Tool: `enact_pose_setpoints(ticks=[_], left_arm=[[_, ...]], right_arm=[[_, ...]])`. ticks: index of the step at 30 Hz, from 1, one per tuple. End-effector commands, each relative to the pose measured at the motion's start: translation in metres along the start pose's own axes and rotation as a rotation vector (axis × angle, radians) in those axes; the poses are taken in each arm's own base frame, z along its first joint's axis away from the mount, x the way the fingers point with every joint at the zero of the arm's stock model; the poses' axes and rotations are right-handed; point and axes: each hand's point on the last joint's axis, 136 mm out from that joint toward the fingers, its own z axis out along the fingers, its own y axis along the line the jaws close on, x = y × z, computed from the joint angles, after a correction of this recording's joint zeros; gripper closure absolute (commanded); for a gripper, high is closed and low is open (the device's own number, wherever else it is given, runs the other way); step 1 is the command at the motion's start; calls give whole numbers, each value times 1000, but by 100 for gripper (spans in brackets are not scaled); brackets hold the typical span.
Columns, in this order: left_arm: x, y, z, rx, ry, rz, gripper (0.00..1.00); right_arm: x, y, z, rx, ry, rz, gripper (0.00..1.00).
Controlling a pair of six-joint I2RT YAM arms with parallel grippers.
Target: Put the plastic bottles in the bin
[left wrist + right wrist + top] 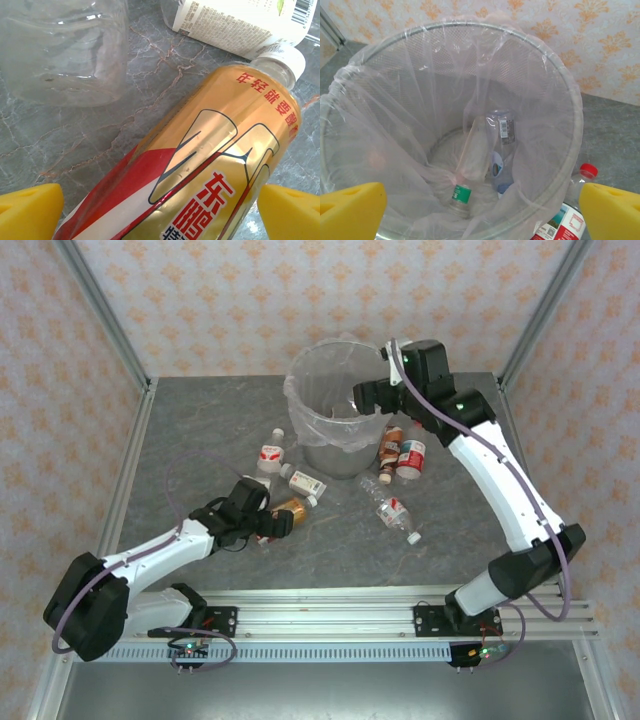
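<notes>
Your bin [335, 455] [395, 100] stands upright at the back middle of the grey marbled worktop [200, 430], lined with a clear bag. Two bottles lie at its bottom: a green-banded bottle [470, 160] leaning with its banded end down, and a barcode-labelled bottle [502, 140] touching it on the right. Your right end effector [372, 395] [480, 210] hangs over the bin's right rim, released and carrying nothing. Your left end effector [278, 523] [160, 215] sits low, front-left of the bin, its jaws spread wide to either side of the gold bottle [291, 510] [210, 165] and not clenched on it. That bottle lies on its side, its long axis diagonal and its white cap pointing away from the arm. Just past the cap lies a white-labelled bottle [307, 483] [240, 20], and a clear bottle [270, 455] [65, 50] lies close on the left. Front-right of the bin, a red-labelled bottle [395, 510] lies diagonally, cap toward the near right. Against the bin's right side you have a red-capped bottle [411, 455] [585, 172] and a brown-labelled bottle [390, 448] crowded together.
</notes>
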Motion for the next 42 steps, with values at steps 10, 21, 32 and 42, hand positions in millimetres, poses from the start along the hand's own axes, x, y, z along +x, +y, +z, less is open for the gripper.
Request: enact_pose_setpoints(ticks=[10, 21, 32, 42], left_arm=[[5, -10, 7, -71, 27, 132, 0], [4, -11, 26, -205, 108, 236, 7], [-2, -16, 40, -293, 168, 311, 12], [12, -15, 40, -334, 211, 337, 18]], right_arm=[[-1, -17, -17, 68, -192, 102, 1], [31, -40, -31, 164, -272, 169, 1], [71, -77, -45, 375, -249, 137, 1], [80, -81, -41, 397, -246, 142, 1]])
